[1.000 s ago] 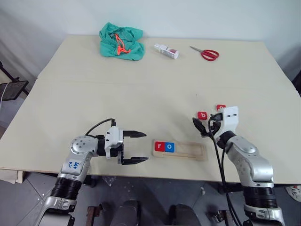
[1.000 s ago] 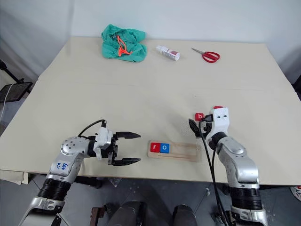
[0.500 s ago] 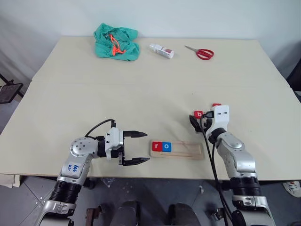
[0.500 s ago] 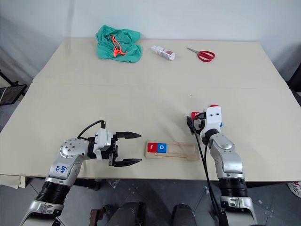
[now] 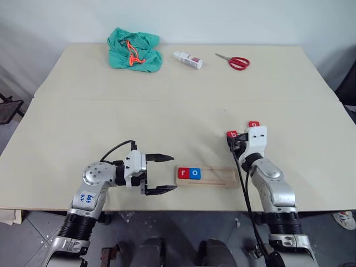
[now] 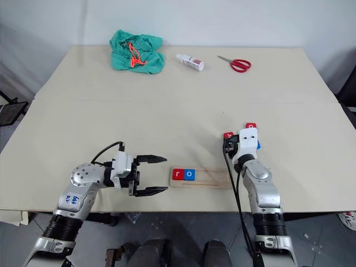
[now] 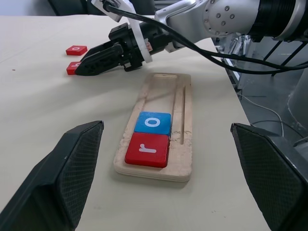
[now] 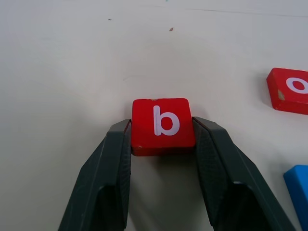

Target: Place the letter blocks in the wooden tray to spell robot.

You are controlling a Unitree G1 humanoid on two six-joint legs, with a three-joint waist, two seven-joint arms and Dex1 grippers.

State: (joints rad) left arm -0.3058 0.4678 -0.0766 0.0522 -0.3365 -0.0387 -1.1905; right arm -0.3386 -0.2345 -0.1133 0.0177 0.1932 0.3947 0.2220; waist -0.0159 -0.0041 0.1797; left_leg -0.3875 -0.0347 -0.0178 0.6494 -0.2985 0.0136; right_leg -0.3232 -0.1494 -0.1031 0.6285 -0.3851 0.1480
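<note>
A wide pale beige table was seen carrying everything in the scene. Near its far edge, a crumpled green cloth with an orange cord was laid, with a small white bottle lying on its side and a pair of red-handled scissors set further along toward the robot's right.

Close to the near edge, the long narrow pale wood tray was placed lengthwise. 2 letter blocks were seated at its left end: a red square tile marked "r" at the very end and a blue square tile marked "o" touching it on the inner side. The rest of the slot was seen as bare wood.

The left gripper was held level just beside the tray's left end, pointing toward it, with its 2 black fingers spread wide and nothing between them.

The right gripper was positioned on the table beyond the tray's right end. Its fingers were closed against both sides of a red square tile marked "b", which was resting flat on the table. A second red tile marked "o" was lying nearby, apart from it, and the corner of a blue tile was seen just beside the right finger; its letter could not be told.
</note>
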